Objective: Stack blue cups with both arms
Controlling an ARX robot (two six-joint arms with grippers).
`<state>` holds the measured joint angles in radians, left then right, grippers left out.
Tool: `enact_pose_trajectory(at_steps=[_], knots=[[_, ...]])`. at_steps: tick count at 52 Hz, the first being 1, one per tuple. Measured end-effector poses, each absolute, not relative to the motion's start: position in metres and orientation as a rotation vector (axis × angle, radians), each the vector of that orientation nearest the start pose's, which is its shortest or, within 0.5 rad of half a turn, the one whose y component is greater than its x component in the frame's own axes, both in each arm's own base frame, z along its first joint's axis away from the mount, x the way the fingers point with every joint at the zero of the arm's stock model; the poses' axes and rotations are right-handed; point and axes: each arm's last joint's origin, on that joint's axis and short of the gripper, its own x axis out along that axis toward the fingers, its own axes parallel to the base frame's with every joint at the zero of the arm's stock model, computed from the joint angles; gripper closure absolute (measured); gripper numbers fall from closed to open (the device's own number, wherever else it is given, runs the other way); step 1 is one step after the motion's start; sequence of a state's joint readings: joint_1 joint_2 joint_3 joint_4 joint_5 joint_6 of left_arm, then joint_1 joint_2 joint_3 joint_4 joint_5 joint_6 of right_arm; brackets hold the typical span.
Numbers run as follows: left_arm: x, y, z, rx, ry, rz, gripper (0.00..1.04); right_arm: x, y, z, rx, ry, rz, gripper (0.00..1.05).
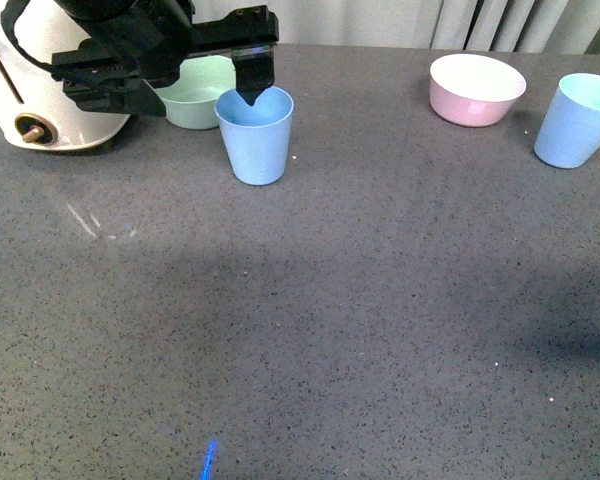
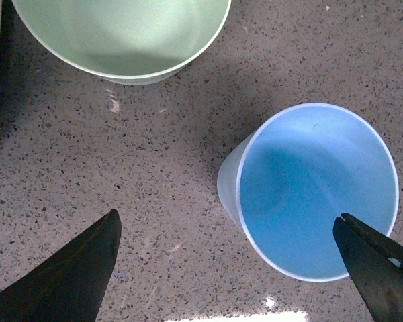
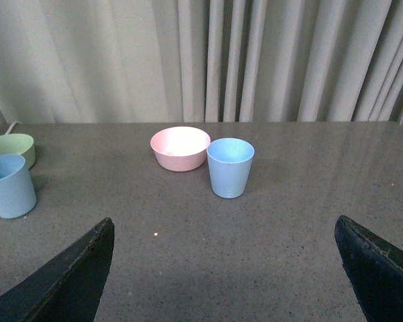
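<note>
One blue cup stands upright at the back left of the table, and my left gripper hovers over it, open. In the left wrist view one finger hangs over the inside of that cup's rim and the other finger is over bare table beside it; the left gripper holds nothing. The second blue cup stands at the far right. My right gripper is open and empty, well short of this cup, and is out of the front view.
A mint-green bowl sits just behind the left cup. A pink bowl is left of the right cup. A white appliance stands at the far left. Curtains hang behind the grey table.
</note>
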<state>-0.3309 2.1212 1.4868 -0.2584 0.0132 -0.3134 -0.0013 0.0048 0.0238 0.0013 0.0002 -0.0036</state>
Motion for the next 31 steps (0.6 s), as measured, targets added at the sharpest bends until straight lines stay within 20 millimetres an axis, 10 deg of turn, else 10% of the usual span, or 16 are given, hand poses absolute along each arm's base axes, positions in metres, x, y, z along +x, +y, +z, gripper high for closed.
enact_pose_trajectory(at_steps=[10,31], knots=[[0.440,-0.156,0.146,-0.125,0.967,-0.168,0.12,0.096,0.000,0.171,-0.004,-0.020,-0.002,0.09],[0.432,-0.192,0.147,-0.145,1.053,-0.183,0.92,0.096,0.000,0.171,-0.004,-0.020,-0.001,0.09]])
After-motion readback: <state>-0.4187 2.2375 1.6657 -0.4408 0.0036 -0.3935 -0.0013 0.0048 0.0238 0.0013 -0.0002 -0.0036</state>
